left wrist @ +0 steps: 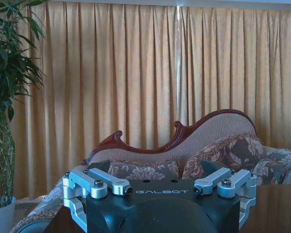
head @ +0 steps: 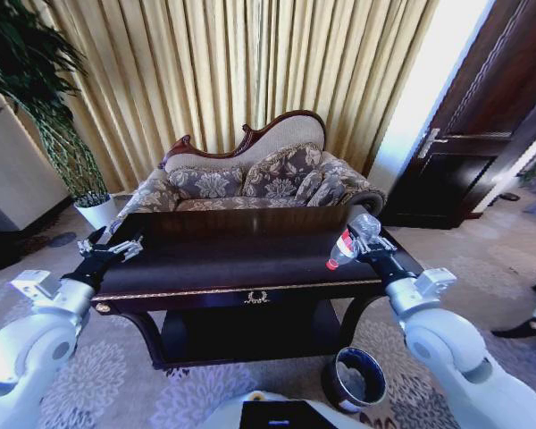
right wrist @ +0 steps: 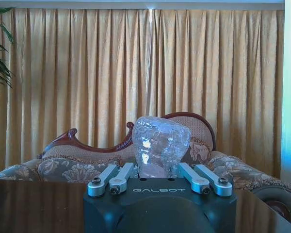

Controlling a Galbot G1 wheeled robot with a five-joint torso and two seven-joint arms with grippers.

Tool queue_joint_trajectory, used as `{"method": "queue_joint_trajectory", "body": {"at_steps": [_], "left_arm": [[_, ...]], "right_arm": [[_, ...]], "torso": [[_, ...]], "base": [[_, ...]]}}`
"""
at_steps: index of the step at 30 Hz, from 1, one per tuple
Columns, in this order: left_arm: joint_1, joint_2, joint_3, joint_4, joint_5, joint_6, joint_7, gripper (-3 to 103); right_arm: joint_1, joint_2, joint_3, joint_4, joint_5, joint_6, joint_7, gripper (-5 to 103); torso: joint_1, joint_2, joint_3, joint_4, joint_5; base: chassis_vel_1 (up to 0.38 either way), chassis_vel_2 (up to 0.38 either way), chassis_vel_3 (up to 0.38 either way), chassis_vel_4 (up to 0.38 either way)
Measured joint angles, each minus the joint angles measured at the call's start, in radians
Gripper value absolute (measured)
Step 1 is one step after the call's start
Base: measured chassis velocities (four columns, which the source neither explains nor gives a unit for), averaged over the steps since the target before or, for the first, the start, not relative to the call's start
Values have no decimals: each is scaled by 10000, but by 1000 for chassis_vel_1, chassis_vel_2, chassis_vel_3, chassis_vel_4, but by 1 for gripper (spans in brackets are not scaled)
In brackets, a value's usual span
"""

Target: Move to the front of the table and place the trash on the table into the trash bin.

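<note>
A clear plastic bottle [head: 355, 234] with a red cap and label is the trash I see, and my right gripper [head: 364, 239] is shut on it. It hangs above the right end of the dark glossy table [head: 232, 261], tilted with its cap pointing down and left. In the right wrist view the crumpled bottle [right wrist: 160, 144] stands between the fingers of the right gripper [right wrist: 160, 171]. My left gripper [head: 116, 244] hovers open over the table's left end, holding nothing. The dark round trash bin [head: 332, 386] stands on the carpet below the table's front right corner.
An ornate sofa [head: 259, 174] with cushions stands right behind the table, with gold curtains beyond. A potted plant in a white pot [head: 96, 212] is at the back left. A dark door [head: 482, 134] is at the right. Patterned carpet lies around the bin.
</note>
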State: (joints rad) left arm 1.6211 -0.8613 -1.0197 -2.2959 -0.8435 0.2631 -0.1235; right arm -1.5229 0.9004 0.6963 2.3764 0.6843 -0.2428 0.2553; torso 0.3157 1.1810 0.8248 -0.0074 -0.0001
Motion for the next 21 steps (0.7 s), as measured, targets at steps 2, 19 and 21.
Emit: {"method": "queue_joint_trajectory", "body": {"at_steps": [2, 19, 21], "left_arm": [[10, 22, -25, 9, 0, -29, -1, 100], [-4, 41, -19, 17, -12, -42, -4, 100], [0, 41, -38, 21, -14, -41, -9, 100]], "right_arm": [[56, 18, -103, -17, -70, 136, 29, 26], [132, 42, -160, -324, -192, 429, 109, 26], [204, 15, -177, -381, -192, 445, 99, 26]], "torso": [[0, 0, 0, -1, 0], [-1, 0, 0, 0, 2], [-1, 0, 0, 0, 0]], "base": [[80, -89, -64, 59], [100, -102, -95, 101], [130, -112, -107, 120]]}}
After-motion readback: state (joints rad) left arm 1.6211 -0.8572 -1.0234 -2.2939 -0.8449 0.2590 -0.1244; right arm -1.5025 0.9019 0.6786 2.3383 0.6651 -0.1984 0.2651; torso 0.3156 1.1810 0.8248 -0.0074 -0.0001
